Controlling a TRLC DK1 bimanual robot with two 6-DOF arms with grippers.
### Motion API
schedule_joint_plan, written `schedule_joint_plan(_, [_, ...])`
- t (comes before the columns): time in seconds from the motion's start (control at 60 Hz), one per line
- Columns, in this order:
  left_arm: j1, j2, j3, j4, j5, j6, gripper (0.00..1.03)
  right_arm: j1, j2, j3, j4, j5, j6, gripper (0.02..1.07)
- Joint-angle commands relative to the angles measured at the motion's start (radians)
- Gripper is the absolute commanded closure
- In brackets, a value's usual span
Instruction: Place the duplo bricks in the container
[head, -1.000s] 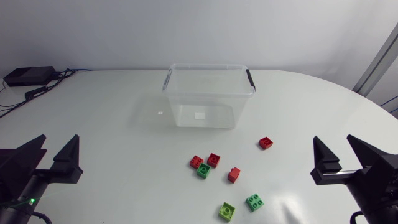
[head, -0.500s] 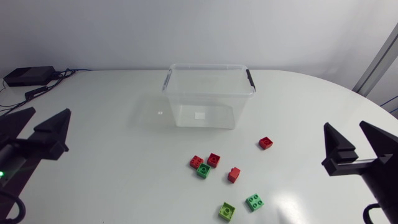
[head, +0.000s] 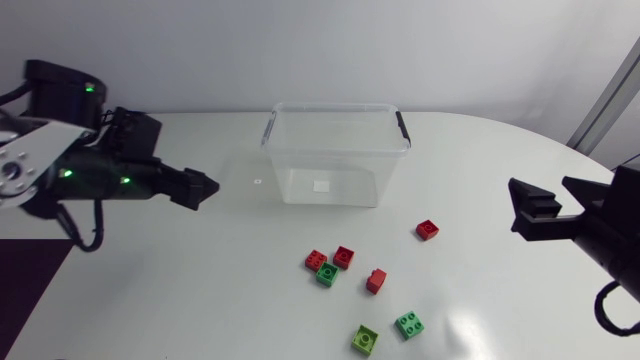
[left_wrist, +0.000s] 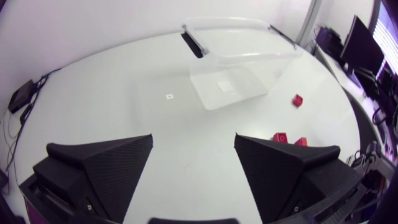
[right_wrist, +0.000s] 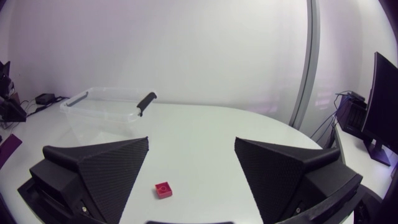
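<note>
Left gripper (left_wrist: 194, 140), fingers spread and empty; clear plastic container (left_wrist: 231, 57) ahead of it on the white bench (left_wrist: 124, 106). Right gripper (right_wrist: 193, 143) likewise spread; small red duplo brick (right_wrist: 163, 189) ahead, untouched.

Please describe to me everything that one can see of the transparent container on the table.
The container is a clear, colourless plastic box, rectangular, with rounded corners and a thickened rim. It has no lid on and holds nothing; a small white square shows at its bottom. A dark clip handle sits at each short end. It stands upright on the white table, touched by nothing else; the duplo bricks lie apart, in front.
</note>
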Motion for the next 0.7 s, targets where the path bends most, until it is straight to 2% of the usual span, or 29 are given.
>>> schedule_joint_plan(0.0, [-0.034,0.178,0.105,-0.051,0.02,0.241,0.15,-0.03,0.097,0.051,-0.035,-0.019,0.004,0.07])
schedule_joint_plan(0.1, [-0.084,0.279,0.137,-0.082,0.029,0.427,0.14,-0.077,0.177,0.079,-0.064,-0.076,0.027,0.07])
schedule_joint_plan(0.2, [-0.184,0.308,0.105,-0.106,0.027,0.636,0.13,-0.145,0.248,0.082,-0.064,-0.144,0.056,0.07])
schedule_joint_plan(0.267, [-0.244,0.307,0.07,-0.1,0.027,0.731,0.13,-0.182,0.304,0.087,-0.075,-0.196,0.076,0.07])
schedule_joint_plan(0.367, [-0.308,0.323,0.045,-0.074,0.027,0.83,0.13,-0.189,0.375,0.09,-0.106,-0.242,0.08,0.07])
schedule_joint_plan(0.467, [-0.354,0.359,0.028,-0.024,0.027,0.923,0.13,-0.18,0.445,0.13,-0.202,-0.285,0.077,0.07])
schedule_joint_plan(0.567, [-0.365,0.442,0.042,0.065,0.027,0.981,0.13,-0.113,0.508,0.185,-0.31,-0.288,0.025,0.07])
schedule_joint_plan(0.633, [-0.373,0.506,0.077,0.072,0.027,1.013,0.14,-0.085,0.55,0.2,-0.339,-0.297,-0.05,0.07])
schedule_joint_plan(0.683, [-0.382,0.547,0.103,0.072,0.027,1.027,0.14,-0.082,0.568,0.205,-0.34,-0.345,-0.092,0.07])
